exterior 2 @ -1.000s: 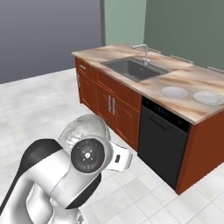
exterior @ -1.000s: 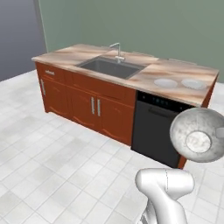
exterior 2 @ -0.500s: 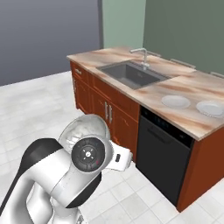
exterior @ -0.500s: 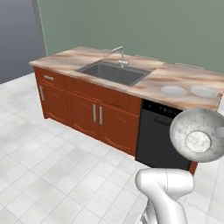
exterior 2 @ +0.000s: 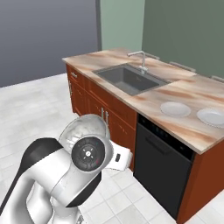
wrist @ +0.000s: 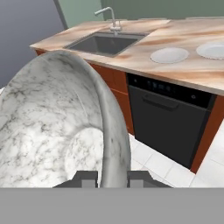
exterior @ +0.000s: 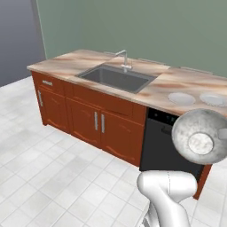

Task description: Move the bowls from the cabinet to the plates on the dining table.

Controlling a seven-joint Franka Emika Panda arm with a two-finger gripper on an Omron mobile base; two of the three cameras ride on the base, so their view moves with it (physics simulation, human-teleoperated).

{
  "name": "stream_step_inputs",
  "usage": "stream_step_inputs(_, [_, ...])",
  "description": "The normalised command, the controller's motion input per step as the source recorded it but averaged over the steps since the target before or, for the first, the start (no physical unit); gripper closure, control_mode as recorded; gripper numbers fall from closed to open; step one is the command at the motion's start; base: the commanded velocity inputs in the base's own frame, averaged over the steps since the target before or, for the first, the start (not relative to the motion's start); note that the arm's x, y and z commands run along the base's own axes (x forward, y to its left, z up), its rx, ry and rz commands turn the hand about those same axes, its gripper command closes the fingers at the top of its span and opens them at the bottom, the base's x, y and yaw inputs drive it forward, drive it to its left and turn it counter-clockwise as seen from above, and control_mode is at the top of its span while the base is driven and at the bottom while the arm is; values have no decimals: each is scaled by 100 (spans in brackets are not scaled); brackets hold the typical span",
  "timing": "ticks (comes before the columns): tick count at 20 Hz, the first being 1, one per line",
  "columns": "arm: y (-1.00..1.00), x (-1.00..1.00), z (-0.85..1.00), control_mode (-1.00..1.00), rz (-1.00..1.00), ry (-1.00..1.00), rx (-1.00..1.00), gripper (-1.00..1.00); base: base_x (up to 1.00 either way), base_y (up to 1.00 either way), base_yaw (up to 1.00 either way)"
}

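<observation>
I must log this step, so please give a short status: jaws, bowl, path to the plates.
Jaws shut on grey speckled bowl, pinching its rim. Bowl carried tilted, off the floor. Two plates bare on marble table; nothing between.

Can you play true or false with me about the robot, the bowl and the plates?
1. The fingers pinch the rim of the grey speckled bowl. True.
2. The bowl already sits on a plate. False: it is up in the air, in front of the dining table.
3. Two plates lie on the marble top, both bare. True.
4. The plates lie inside the sink. False: they lie on the top, beside the sink.
5. A black dishwasher sits under the top, below the plates. True.
6. A blue patterned bowl rests on the nearer plate. False: nothing rests on it.
</observation>
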Motion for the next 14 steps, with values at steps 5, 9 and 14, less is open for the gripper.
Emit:
stream_step_inputs(5, [0, 0, 0, 100, 0, 0, 0, 100, 4, -1, 0])
stream_step_inputs(9, [0, 0, 0, 100, 0, 0, 0, 100, -1, -6, -2])
stream_step_inputs(14, [0, 0, 0, 100, 0, 0, 0, 100, 10, -9, -29])
